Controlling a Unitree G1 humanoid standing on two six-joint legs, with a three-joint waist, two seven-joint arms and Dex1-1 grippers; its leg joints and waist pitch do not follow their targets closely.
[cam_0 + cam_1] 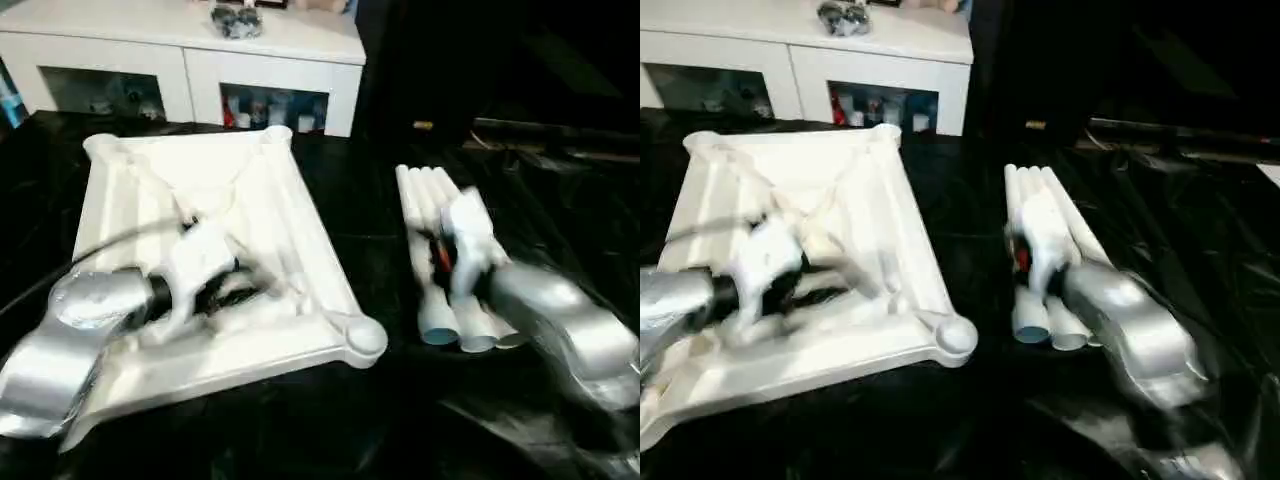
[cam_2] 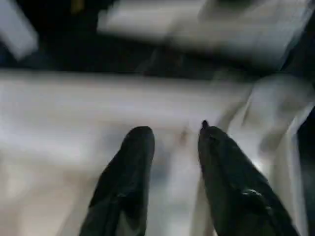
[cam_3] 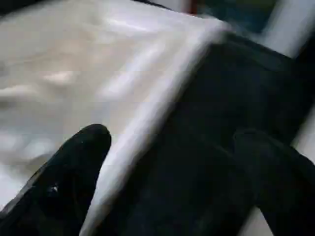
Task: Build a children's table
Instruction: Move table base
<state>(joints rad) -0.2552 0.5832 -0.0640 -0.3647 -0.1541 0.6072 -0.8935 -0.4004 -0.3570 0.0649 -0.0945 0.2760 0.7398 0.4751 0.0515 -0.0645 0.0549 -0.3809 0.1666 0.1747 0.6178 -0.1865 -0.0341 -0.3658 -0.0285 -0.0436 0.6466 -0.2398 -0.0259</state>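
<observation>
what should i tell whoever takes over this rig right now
Left pincer: open, empty, over the ribbed underside of the table top.
Right pincer: open, empty, above the legs.
Table top lies upside down on the black sheet; the four legs lie bundled beside it on the robot's right.
Done: parts laid out. Left: no leg visibly fitted, so pick up each leg and seat it in a corner socket.

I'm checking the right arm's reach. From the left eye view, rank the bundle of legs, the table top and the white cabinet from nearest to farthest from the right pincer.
1. Bundle of legs: directly under the right pincer.
2. Table top: across the dark gap, toward the robot's left.
3. White cabinet: at the back, beyond the table top.
</observation>
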